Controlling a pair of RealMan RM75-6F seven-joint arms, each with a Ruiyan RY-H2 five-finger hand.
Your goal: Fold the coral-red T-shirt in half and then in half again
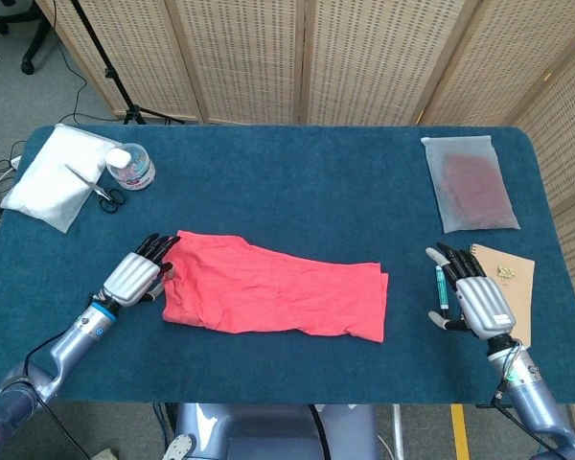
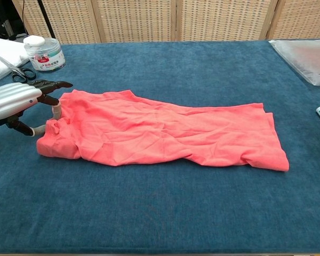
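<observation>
A coral-red cotton T-shirt [image 1: 273,295] lies on the desk's deep teal-blue felt cover [image 1: 297,182]. Each silver-backed robot hand [image 1: 132,278] has black fingers. The frosted plastic bag [image 1: 468,182] shows dark red inside. A folded cloth [image 1: 53,172] is white; the notebook is tan.

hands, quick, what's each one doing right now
Left hand: at the T-shirt edge, grip cannot be told.
Right hand: open, holding nothing, beside a pen.
</observation>
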